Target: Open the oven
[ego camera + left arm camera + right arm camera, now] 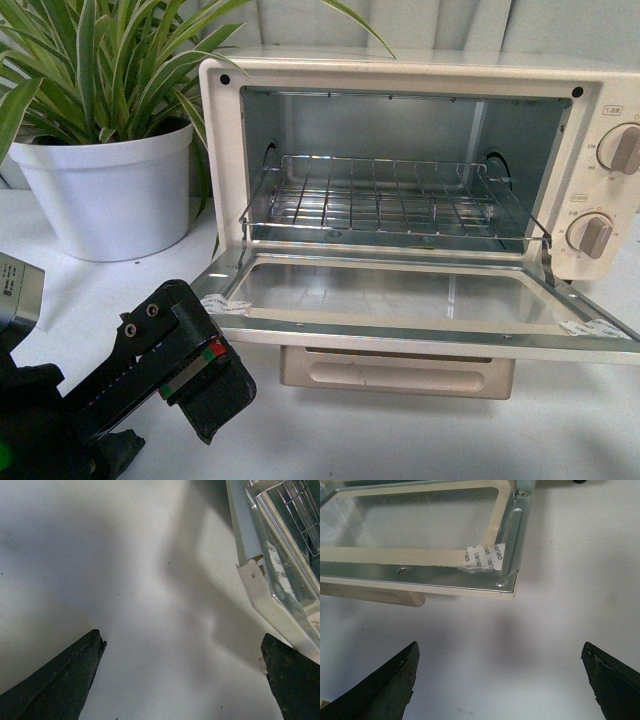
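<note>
The cream-white oven (420,75) stands on the white table with its glass door (400,300) folded down flat and the wire rack (390,200) showing inside. Its bar handle (400,372) hangs under the door's front edge. Two beige knobs (622,150) sit on its right panel. My left gripper (205,375) is open and empty, low at the front left, just off the door's left corner (255,575). My right gripper (500,652) is open and empty above the table, near the door's right corner (505,582); it is out of the front view.
A white pot (105,190) with a long-leaved green plant (100,60) stands at the back left beside the oven. The white table (400,440) runs in front of the door. Torn tape labels (482,557) stick to the door's corners.
</note>
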Tool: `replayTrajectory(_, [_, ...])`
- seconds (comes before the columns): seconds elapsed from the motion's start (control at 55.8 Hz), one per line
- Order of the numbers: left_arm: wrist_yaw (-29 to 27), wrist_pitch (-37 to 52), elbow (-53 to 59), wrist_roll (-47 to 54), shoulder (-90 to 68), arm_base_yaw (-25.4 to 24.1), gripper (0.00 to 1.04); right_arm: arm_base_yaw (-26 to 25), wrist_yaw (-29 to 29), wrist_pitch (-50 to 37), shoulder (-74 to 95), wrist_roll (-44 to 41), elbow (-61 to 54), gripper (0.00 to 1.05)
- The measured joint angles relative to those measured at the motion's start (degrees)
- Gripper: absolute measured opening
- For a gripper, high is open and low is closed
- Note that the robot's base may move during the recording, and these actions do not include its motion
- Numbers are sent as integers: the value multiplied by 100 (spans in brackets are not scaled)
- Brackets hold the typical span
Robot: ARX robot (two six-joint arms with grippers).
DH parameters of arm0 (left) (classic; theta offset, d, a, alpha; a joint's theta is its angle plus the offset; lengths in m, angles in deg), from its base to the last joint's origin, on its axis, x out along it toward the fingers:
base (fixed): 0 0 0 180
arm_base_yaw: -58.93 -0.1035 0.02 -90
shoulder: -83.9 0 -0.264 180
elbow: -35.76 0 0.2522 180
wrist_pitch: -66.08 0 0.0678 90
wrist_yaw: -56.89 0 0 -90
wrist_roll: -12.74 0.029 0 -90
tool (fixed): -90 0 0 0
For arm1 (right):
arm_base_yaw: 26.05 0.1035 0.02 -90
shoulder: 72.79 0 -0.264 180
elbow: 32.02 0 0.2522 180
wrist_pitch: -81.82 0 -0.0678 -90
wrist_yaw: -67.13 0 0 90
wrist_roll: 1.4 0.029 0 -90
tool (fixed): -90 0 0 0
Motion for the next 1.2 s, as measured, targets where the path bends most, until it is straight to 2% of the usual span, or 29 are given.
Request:
replayTrajectory(0.573, [-286,-374,332,122,682,245,98,-151,219,118,-201,-195,-77,95])
replayTrajectory(0.752, [-1016,-826,584,1084,1456,214,98,-411,507,310,-518,-525,-109,95])
replayTrajectory(0.967, [-1622,-1296,699,2286,2736,177,98,-636,785,592,-1045,-848,-192,95])
replayTrajectory(1.2, [-2199,-1493,909,3676,4164,302,98,-1121,1244,901,-1773,-1239,-330,95])
